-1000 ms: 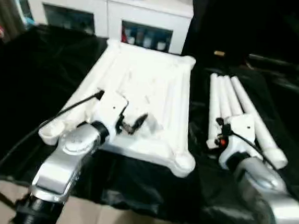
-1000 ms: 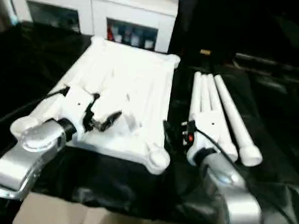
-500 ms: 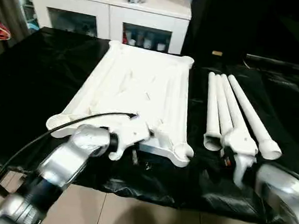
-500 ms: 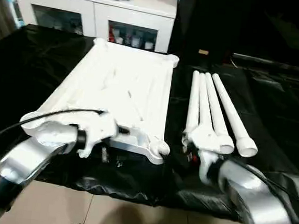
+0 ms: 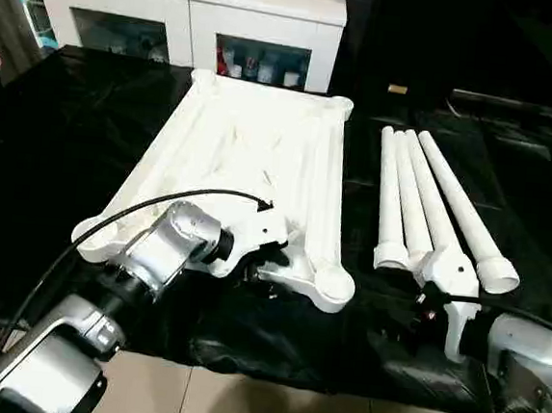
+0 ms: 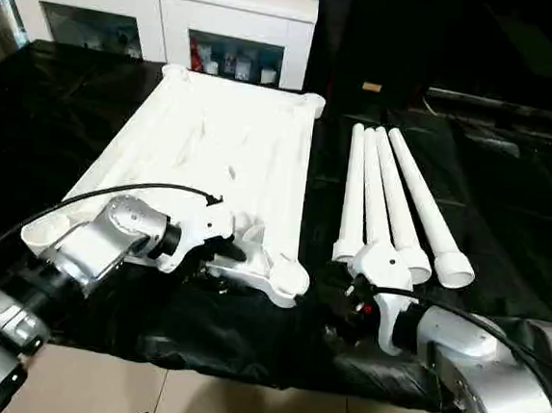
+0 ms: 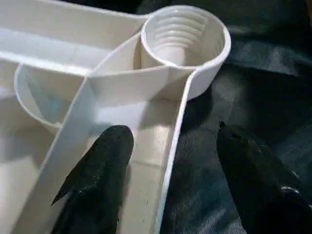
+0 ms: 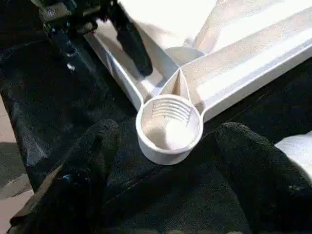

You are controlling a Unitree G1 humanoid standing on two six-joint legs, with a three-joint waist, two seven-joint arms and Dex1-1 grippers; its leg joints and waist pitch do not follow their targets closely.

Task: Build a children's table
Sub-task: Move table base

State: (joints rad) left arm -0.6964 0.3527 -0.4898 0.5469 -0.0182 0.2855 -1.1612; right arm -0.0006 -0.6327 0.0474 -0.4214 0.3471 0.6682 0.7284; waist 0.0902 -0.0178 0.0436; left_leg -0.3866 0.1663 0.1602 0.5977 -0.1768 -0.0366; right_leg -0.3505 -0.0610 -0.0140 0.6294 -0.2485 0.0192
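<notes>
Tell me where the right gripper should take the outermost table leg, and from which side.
Probably grip the outermost leg at mid-length, coming down from above with the fingers across the tube. It lies flat on the black sheet, angled away from the other three legs, so its near half has free space on both sides. Near the plain ends the legs crowd together.

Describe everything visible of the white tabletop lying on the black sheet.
The tabletop is a white plastic rectangle lying underside up on the black sheet, long ribs running its length. Each corner ends in a round socket; the near right socket is empty and threaded inside. No legs are fitted: the four legs lie apart beside it. The left gripper straddles the near rim, one finger inside the tray, the other outside.
</notes>
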